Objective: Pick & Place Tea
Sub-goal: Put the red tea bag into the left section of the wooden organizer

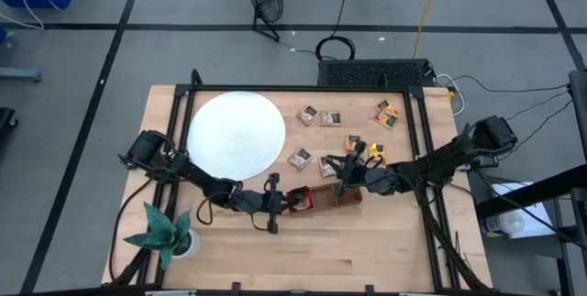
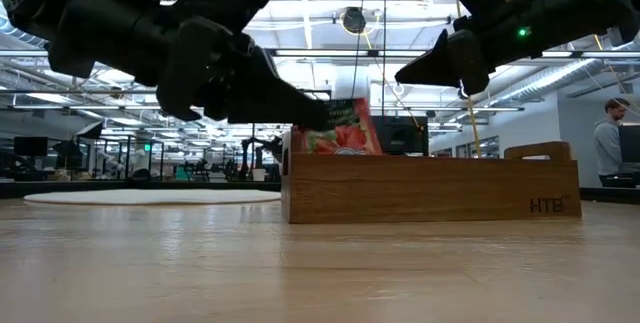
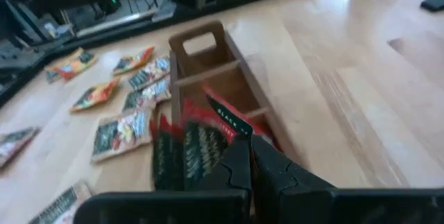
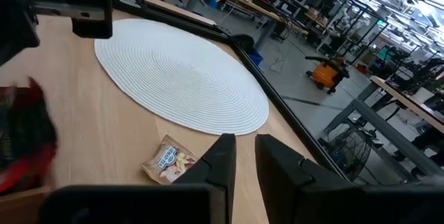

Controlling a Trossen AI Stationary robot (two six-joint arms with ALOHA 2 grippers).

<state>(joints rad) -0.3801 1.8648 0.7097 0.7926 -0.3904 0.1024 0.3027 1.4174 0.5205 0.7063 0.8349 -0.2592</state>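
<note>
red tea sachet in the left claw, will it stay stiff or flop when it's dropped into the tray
Likely light and somewhat floppy: the red tea sachet is thin and looks creased in the left claw. It leans in the wooden tray, so it may tip over.
</note>
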